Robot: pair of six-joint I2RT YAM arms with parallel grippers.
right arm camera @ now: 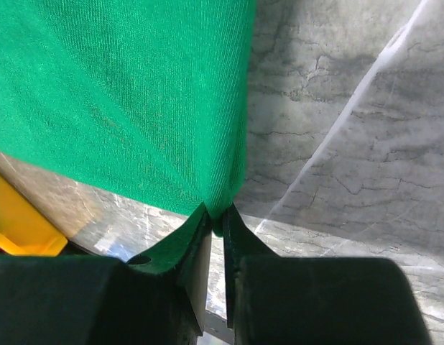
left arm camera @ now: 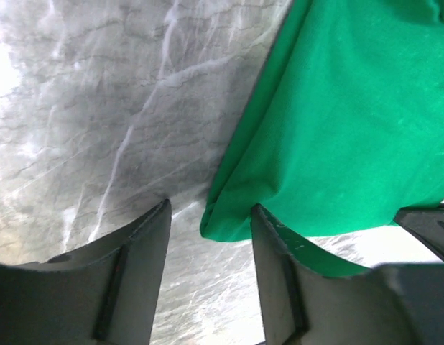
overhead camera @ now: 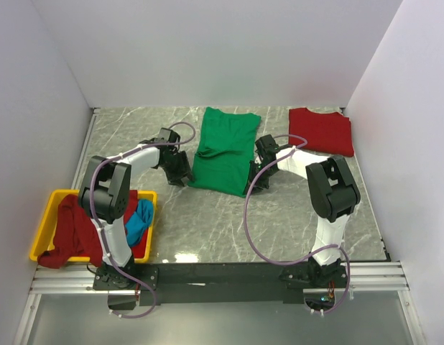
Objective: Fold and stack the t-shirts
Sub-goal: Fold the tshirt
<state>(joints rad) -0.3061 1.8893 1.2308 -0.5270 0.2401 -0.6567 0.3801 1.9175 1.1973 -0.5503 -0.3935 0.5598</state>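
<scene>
A bright green t-shirt [overhead camera: 225, 149] lies folded lengthwise in the middle of the marble table. My left gripper [overhead camera: 182, 175] is open at its near left corner; in the left wrist view the corner [left arm camera: 229, 219] sits between the two fingers, with the right finger [left arm camera: 279, 266] touching the cloth. My right gripper [overhead camera: 255, 181] is shut on the near right corner, and the right wrist view shows the green cloth [right arm camera: 136, 100] pinched between the fingers. A red t-shirt [overhead camera: 322, 130] lies folded at the far right. A dark red shirt [overhead camera: 72, 233] and a blue shirt [overhead camera: 139, 220] lie in the bin.
A yellow plastic bin [overhead camera: 51, 206] stands at the near left of the table beside the left arm's base. White walls close in the table on the left, back and right. A purple cable [overhead camera: 252, 237] loops from the right arm over the table's near middle.
</scene>
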